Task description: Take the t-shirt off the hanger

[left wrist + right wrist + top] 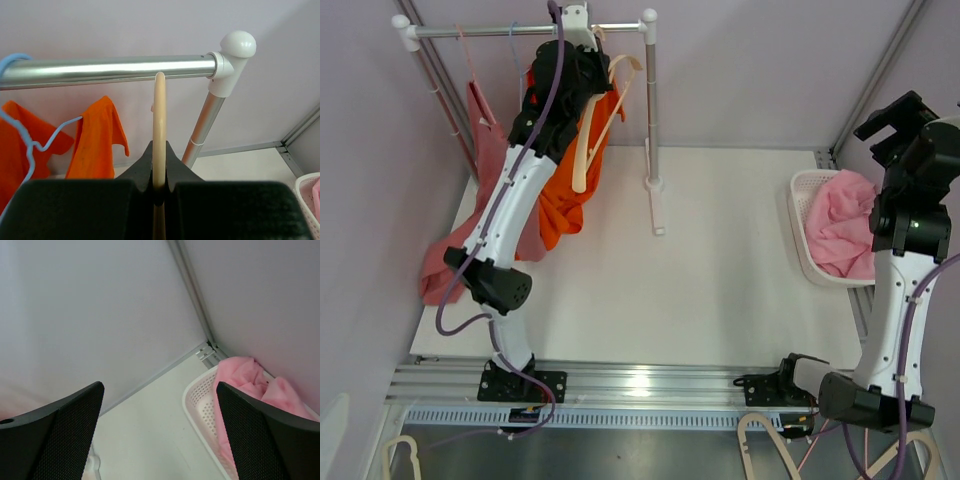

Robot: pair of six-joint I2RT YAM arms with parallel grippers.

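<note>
An orange t-shirt (pixel 565 200) hangs from the rack rail (pixel 520 30); in the left wrist view the t-shirt (pixel 95 140) sits on a thin blue hanger (pixel 30 145). My left gripper (pixel 159 150) is raised to the rail and shut on the hook of a bare cream hanger (pixel 159 115), whose top reaches the rail (pixel 110 70). In the top view this gripper (pixel 582 50) is by the rail's right part, and the cream hanger (pixel 605 120) dangles in front of the t-shirt. My right gripper (pixel 900 120) is open and empty, high above the basket (pixel 192 410).
A pink-red garment (pixel 470 240) hangs at the rack's left end and drapes to the table. The rack's right post (pixel 651 110) stands mid-table. A white basket (pixel 800 230) with pink cloth (pixel 840 225) sits at the right. Spare hangers (pixel 760 450) lie below the front rail.
</note>
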